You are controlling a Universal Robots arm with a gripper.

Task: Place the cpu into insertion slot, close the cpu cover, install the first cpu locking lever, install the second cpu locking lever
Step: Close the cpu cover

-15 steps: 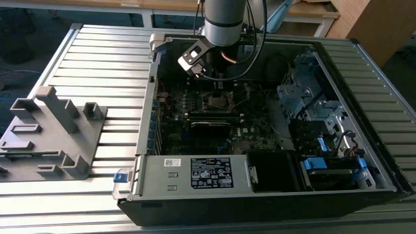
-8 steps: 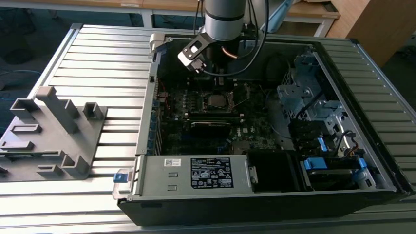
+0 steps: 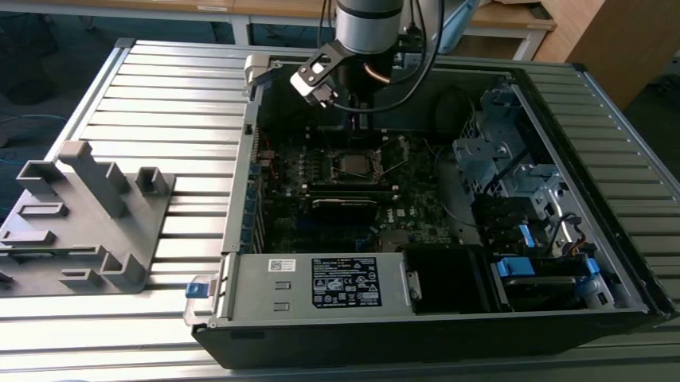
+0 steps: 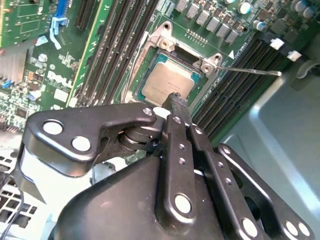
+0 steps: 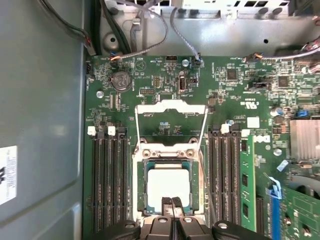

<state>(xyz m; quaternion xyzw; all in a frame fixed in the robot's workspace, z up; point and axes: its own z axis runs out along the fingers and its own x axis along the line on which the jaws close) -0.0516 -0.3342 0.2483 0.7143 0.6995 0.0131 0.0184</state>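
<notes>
Claw (image 5: pixel 172 201) pressed shut on nothing, tips at one edge of the cpu (image 5: pixel 167 186), touching or not I can't tell; cpu sits in the insertion slot (image 5: pixel 140 189), cpu cover (image 5: pixel 171 105) swung open, one locking lever (image 4: pixel 250 71) sticking out unlatched.

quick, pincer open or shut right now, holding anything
pincer: shut, holding nothing, tips at the edge of the cpu

In the first wrist view the gripper (image 5: pixel 173 201) runs off the picture's edge, its tips covering the cpu's (image 5: pixel 167 184) near edge. In the second wrist view its black linkage hides the near side of the insertion slot (image 4: pixel 165 44). From the exterior view, the cpu can be seen lying in that slot.
</notes>
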